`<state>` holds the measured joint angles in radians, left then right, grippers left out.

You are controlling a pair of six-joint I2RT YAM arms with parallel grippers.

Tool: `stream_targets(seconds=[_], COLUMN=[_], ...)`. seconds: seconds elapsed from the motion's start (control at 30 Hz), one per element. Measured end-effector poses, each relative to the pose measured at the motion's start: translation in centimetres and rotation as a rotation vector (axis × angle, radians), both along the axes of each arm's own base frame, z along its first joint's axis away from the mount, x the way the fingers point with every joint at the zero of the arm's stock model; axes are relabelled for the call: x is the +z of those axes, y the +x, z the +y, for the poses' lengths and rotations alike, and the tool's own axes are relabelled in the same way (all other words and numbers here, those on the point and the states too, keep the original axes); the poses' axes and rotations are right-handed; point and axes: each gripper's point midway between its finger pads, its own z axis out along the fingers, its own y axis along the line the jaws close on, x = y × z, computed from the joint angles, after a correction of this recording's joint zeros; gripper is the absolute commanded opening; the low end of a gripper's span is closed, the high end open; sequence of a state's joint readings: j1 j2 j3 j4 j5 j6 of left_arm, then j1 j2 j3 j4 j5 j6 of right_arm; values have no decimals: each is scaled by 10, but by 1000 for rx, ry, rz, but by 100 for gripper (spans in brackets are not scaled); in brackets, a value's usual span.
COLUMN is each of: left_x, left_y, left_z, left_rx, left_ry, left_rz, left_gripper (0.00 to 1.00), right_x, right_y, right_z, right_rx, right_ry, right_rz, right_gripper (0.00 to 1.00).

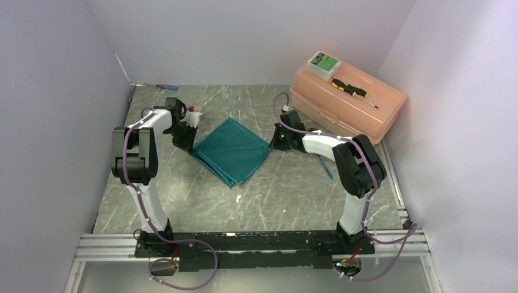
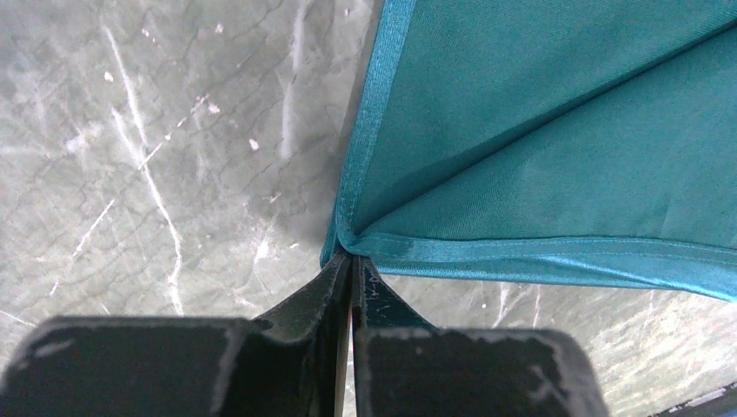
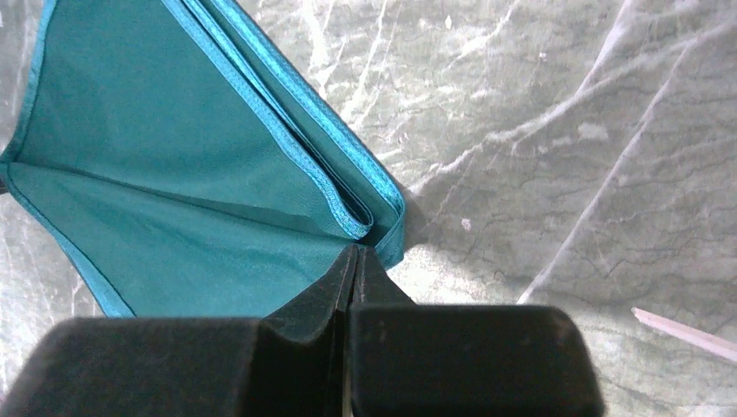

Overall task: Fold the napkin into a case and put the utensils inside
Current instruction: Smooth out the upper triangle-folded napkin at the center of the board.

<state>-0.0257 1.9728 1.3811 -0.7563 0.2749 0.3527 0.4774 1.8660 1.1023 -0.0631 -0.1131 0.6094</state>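
Napkin: our teal cloth napkin (image 1: 231,149) lies folded in layers around the middle of the grey marbled desk (image 1: 287,201), turned like a diamond, so no narrow pocket shape yet.
Left jaws: pressed together, pinching the napkin's left corner right at the hem.
Right jaws: pressed together too, on the opposite right corner where the stacked hems meet.
Utensils: we see a thin blue plastic utensil (image 1: 325,166) on the desk by the right arm (image 1: 357,168), toward the right edge and apart from the napkin. A thin pale stick (image 3: 687,334) lies on bare desk in the right wrist view, also off the cloth.
Far right corner: peach plastic box (image 1: 366,113) with a yellow-and-black screwdriver (image 1: 351,90) on its lid.
Far left corner: red-and-blue screwdriver (image 1: 164,86).
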Motion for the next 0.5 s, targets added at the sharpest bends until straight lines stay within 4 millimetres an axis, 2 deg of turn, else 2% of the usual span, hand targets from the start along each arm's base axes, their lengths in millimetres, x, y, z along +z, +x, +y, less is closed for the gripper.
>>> stream_targets(seconds=[0.37, 0.43, 0.5], left_x=[21, 24, 27], left_y=[0, -2, -5], left_z=[12, 9, 6], left_rx=[73, 70, 66], left_ry=[-79, -93, -110], left_rz=[25, 31, 44], left_gripper=[18, 20, 20], right_x=[3, 2, 2], right_y=[8, 8, 8], right_z=[0, 0, -2], right_rx=[-8, -8, -12], right_ry=[5, 3, 0], right_rz=[-32, -35, -39], right_gripper=[0, 11, 15])
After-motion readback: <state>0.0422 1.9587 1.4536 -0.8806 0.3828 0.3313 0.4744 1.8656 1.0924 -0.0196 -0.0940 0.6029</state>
